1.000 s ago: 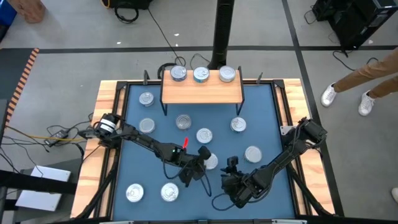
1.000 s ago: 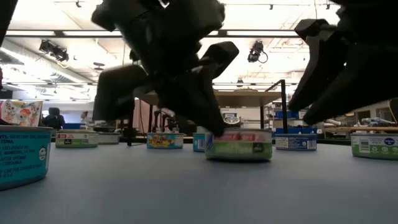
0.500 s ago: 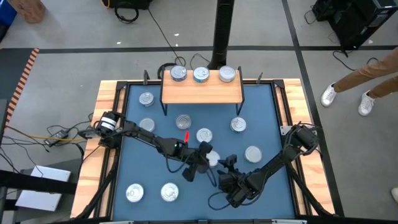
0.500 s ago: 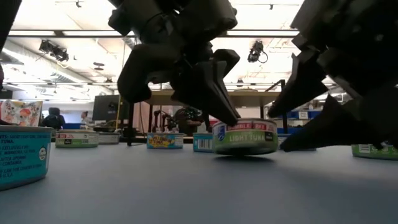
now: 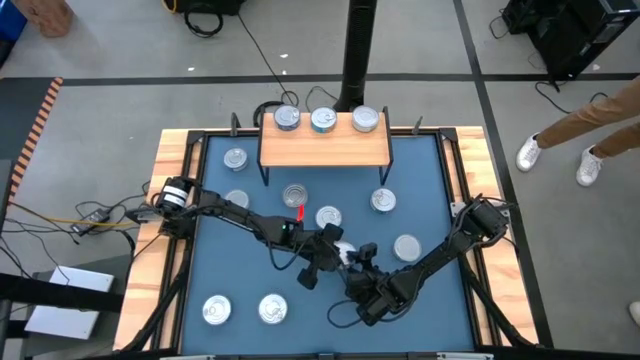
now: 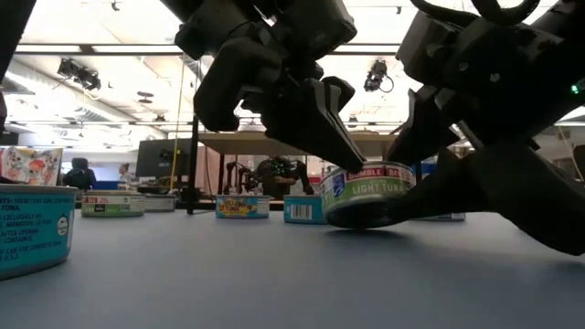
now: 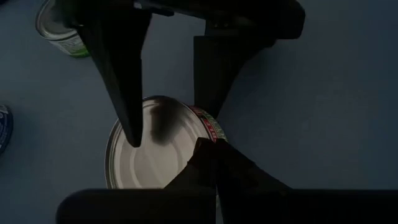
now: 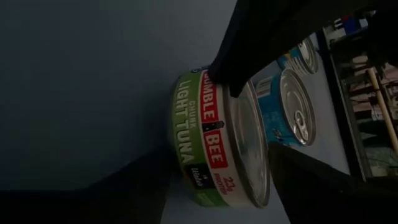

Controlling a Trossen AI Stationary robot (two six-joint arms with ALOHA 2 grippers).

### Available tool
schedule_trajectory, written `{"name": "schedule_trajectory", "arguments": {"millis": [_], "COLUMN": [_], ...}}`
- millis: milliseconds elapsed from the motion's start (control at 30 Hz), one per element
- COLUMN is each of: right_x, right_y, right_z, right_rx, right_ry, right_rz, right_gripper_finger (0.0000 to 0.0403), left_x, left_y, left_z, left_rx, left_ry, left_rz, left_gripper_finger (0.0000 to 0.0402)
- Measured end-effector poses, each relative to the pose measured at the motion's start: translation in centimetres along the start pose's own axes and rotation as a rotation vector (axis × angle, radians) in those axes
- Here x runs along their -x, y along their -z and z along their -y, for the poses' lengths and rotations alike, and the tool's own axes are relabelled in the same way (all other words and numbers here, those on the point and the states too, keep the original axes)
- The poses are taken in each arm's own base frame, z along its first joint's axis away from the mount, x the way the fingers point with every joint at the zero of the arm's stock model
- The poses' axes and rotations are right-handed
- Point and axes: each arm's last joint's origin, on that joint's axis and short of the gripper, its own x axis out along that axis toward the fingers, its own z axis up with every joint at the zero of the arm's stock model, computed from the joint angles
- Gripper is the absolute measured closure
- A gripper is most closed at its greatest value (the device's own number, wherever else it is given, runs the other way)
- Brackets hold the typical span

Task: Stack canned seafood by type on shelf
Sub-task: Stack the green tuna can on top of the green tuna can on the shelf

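The right gripper has moved in on the tuna tin, jaws apart around it; the left gripper, jaws together, tips it. Three tins sit on the shelf; about nine remain on the table.

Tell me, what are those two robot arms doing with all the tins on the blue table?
They are sorting tuna tins onto the small wooden shelf, where three already sit. Both arms meet over one green-labelled tin mid-table. The left hand is shut and presses down on the tin's edge, tipping it up off the mat. The right hand is open beside the tin, not gripping it. Other tins lie scattered around.
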Motion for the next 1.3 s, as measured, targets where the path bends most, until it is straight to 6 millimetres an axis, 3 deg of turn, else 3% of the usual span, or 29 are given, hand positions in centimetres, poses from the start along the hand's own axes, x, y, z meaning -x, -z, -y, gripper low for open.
{"name": "schedule_trajectory", "arguments": {"millis": [433,567,800,933,1300], "right_x": [0.2,0.2,0.3,0.3,1.2], "right_y": [0.0,-0.1,0.1,0.2,0.0], "right_z": [-0.2,-0.2,-0.2,-0.1,1.0], "right_rx": [0.029,0.016,0.024,0.04,0.061], "right_ry": [-0.001,-0.004,0.0,0.003,-0.009], "right_rz": [0.011,0.013,0.007,-0.004,-0.018], "right_gripper_finger": [0.0259,0.026,0.0261,0.026,0.026], "left_x": [0.2,0.5,2.6,3.2,7.9], "left_y": [-0.4,-0.6,-1.8,-1.2,1.4], "left_z": [-0.9,-0.8,-0.7,-0.6,0.1], "left_rx": [0.114,0.112,0.095,0.099,0.223], "left_ry": [0.069,0.07,0.092,0.068,-0.074], "left_rz": [0.079,0.09,0.157,0.184,0.475], "left_gripper_finger": [0.0399,0.0374,0.0282,0.0239,0.0218]}}
